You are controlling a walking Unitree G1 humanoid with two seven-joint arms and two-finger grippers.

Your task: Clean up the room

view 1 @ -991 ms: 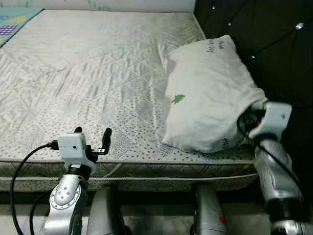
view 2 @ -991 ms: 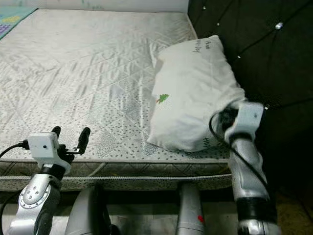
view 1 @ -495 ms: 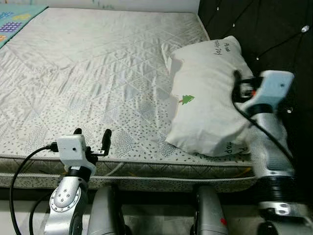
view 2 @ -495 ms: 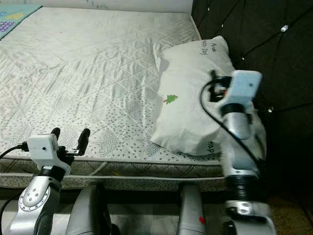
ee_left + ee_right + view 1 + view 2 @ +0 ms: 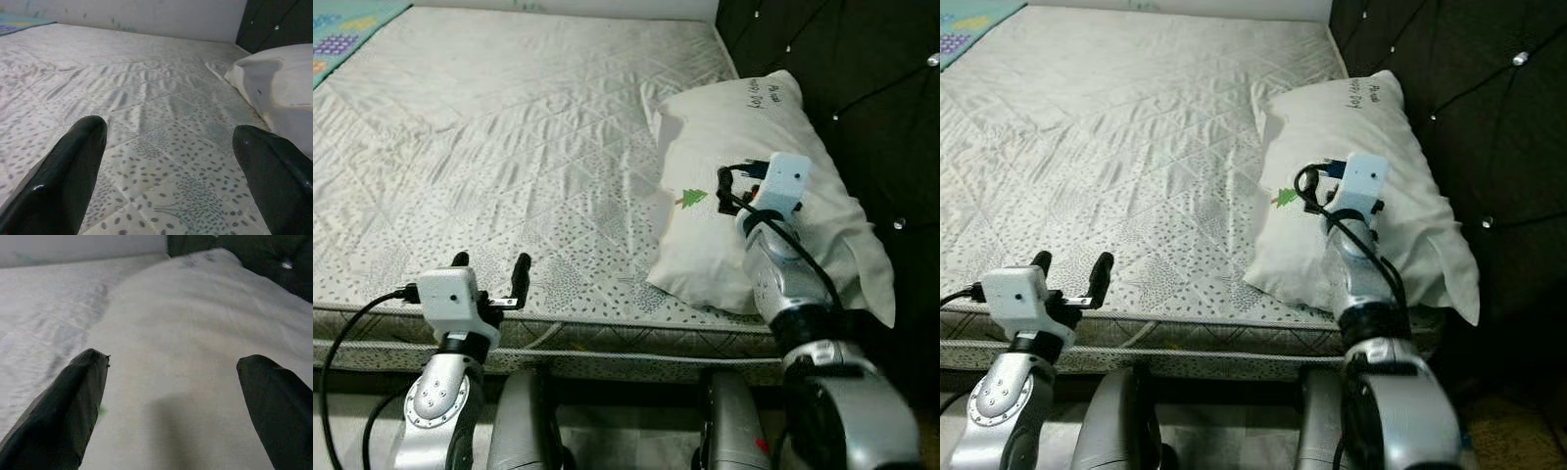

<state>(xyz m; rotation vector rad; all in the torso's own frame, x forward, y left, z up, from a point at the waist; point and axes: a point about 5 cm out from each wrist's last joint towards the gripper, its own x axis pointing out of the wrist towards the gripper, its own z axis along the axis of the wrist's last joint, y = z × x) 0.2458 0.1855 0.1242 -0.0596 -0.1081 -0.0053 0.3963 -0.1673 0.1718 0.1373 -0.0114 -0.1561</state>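
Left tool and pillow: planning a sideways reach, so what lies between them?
Only bare mattress lies between the left tool and the pillow, seen in the left eye view.

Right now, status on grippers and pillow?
Right gripper open above pillow. Left gripper open, over mattress edge. Nothing in the way.

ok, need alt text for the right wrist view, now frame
Right end effector, its two black fingers spread open, hovers just above a white pillow that lies on a pale quilted mattress. A dark tufted headboard stands behind the pillow.
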